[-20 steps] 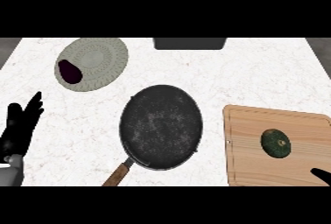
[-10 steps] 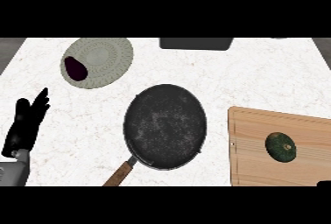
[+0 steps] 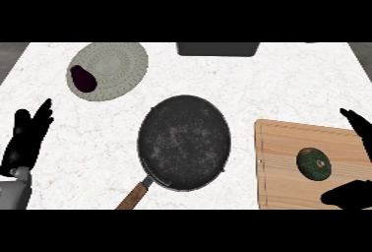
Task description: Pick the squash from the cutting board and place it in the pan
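The right robot hand (image 3: 352, 194) has come in at the right edge, spread open, fingers and thumb bracketing the squash (image 3: 314, 163) without touching it. The squash remains on the cutting board (image 3: 283, 142), so the grasp seems imminent.

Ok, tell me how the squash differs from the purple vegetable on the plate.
The squash is dark green and round; the purple vegetable is darker and oval. The squash lies on the wooden cutting board at right, the purple vegetable on the pale plate, far left. Shared: each sits outside the pan.
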